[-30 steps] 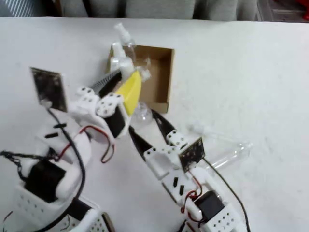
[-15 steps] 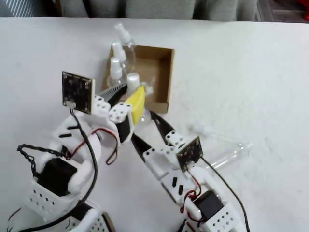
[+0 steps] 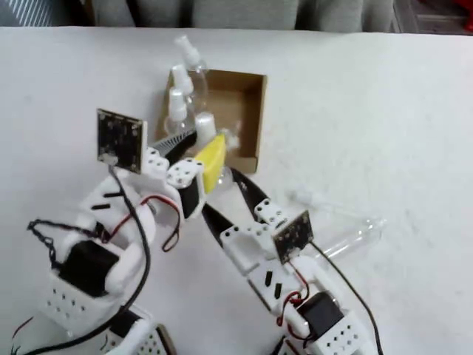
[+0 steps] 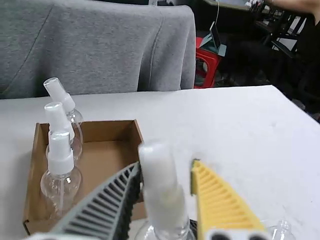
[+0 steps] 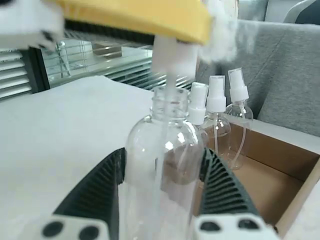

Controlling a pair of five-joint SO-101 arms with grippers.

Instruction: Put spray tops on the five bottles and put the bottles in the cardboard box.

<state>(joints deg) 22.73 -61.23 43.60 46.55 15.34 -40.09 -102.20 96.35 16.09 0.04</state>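
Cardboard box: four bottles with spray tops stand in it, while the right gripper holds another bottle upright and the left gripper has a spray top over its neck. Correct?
No: the cardboard box holds three capped bottles, not four; the left wrist view shows it. The right gripper does hold another bottle upright, with the left gripper holding a spray top over its neck.

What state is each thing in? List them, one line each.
left gripper: shut on the held spray top.
right gripper: shut on the upright bottle.
held spray top: tube in that bottle's neck, not seated.
three capped bottles: standing in the cardboard box.
uncapped bottle: lying on the table.
loose spray top: lying on the table beside it.
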